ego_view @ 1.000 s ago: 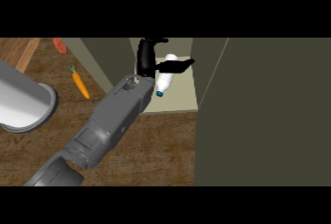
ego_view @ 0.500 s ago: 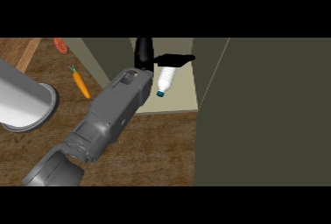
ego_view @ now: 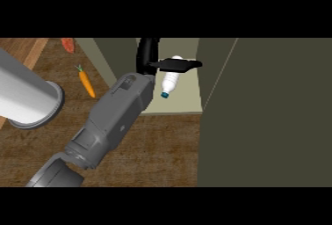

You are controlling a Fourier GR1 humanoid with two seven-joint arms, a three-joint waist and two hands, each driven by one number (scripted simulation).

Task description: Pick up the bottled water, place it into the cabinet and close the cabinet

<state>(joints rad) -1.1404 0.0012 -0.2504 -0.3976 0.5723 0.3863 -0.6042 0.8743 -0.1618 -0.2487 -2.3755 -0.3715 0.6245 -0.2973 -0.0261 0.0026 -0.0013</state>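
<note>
Bottled water [ego_view: 171,80] lies on the cabinet [ego_view: 185,105] floor, cap toward the front edge. The left hand [ego_view: 156,59] is above it, fingers straight, thumb stretched across the bottle, not wrapped round it. A carrot [ego_view: 86,82] lies on the counter [ego_view: 149,145].

One grey forearm is seen entering from the lower left of the frame and is stretched diagonally toward the upper centre. At its end, a black robot hand [ego_view: 156,59] is shown near the top middle, its fingers extended upward and its thumb held out sideways to the right. No second arm or hand is shown anywhere in the frame.
</note>
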